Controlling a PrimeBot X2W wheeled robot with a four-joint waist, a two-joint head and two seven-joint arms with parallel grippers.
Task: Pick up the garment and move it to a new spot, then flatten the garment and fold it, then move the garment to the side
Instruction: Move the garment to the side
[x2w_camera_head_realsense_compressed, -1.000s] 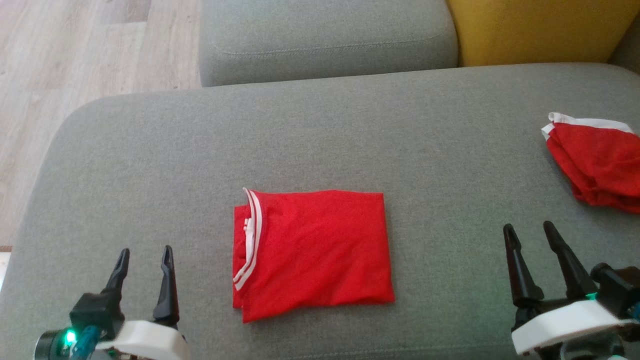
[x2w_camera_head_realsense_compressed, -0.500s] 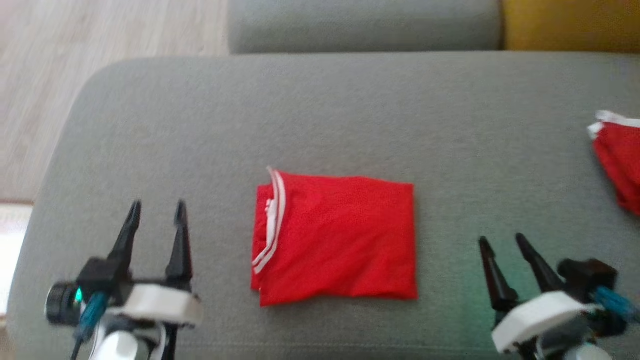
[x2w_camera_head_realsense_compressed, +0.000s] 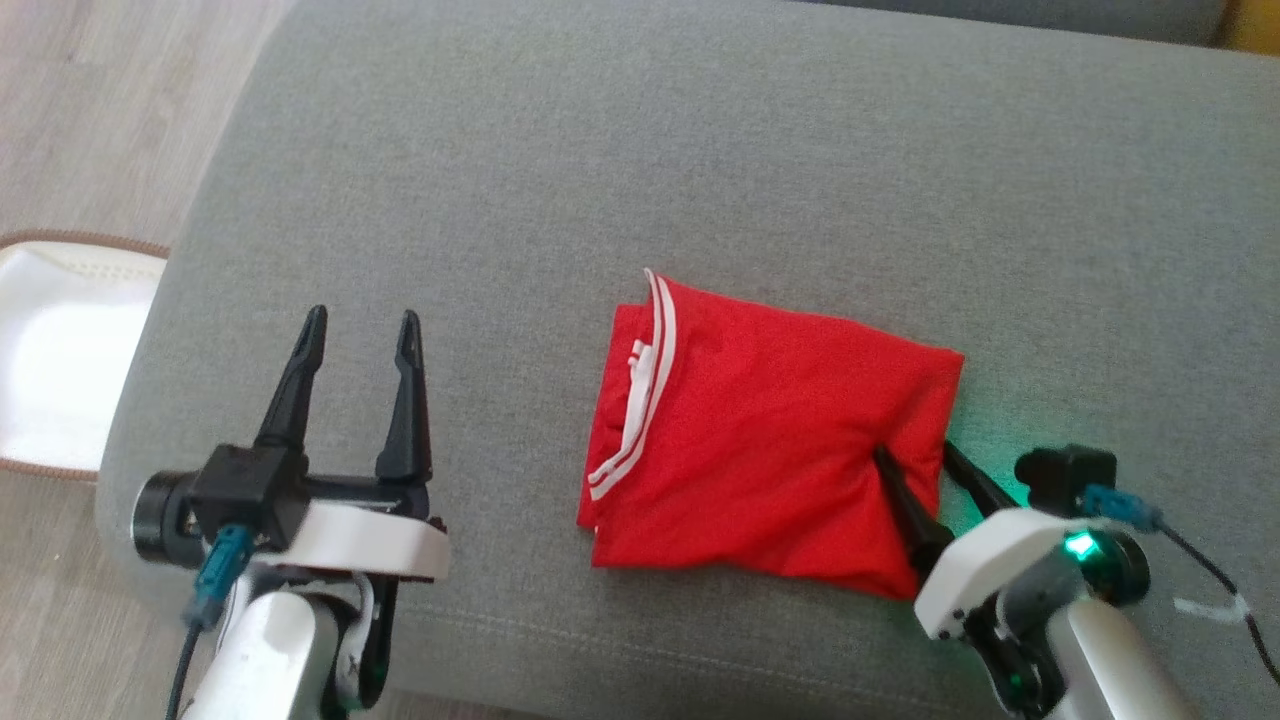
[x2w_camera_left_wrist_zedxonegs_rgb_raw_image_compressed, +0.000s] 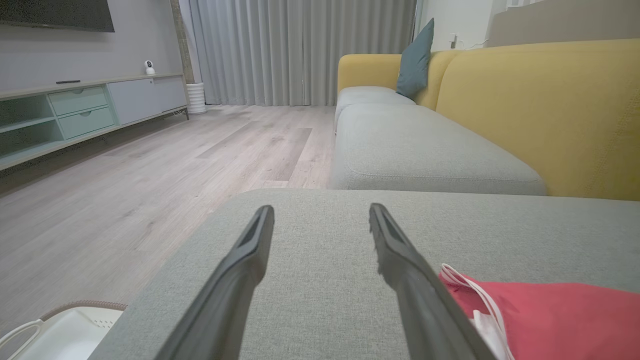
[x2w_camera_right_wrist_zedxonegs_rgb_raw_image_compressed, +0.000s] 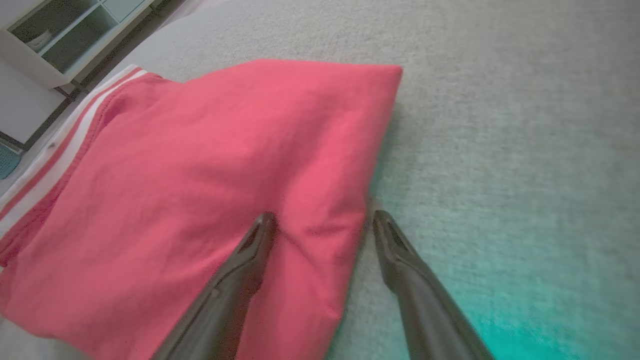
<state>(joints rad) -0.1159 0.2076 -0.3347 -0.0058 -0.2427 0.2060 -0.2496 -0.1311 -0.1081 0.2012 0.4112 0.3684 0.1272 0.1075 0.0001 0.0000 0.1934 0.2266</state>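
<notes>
On grey cushion, centre: folded red garment, long axis left-right. Straddling its right edge with right gripper, fingers wide, nothing held. Well apart leftward, left gripper, wide too.

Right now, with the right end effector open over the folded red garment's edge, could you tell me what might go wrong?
1. The right end effector straddles the garment's right edge, one finger on cloth, one over the grey cushion; closing may catch only the top layers and open the fold.
2. The left end effector stands open, clear of the striped side, so a one-sided lift may let it sag and unfold.
</notes>
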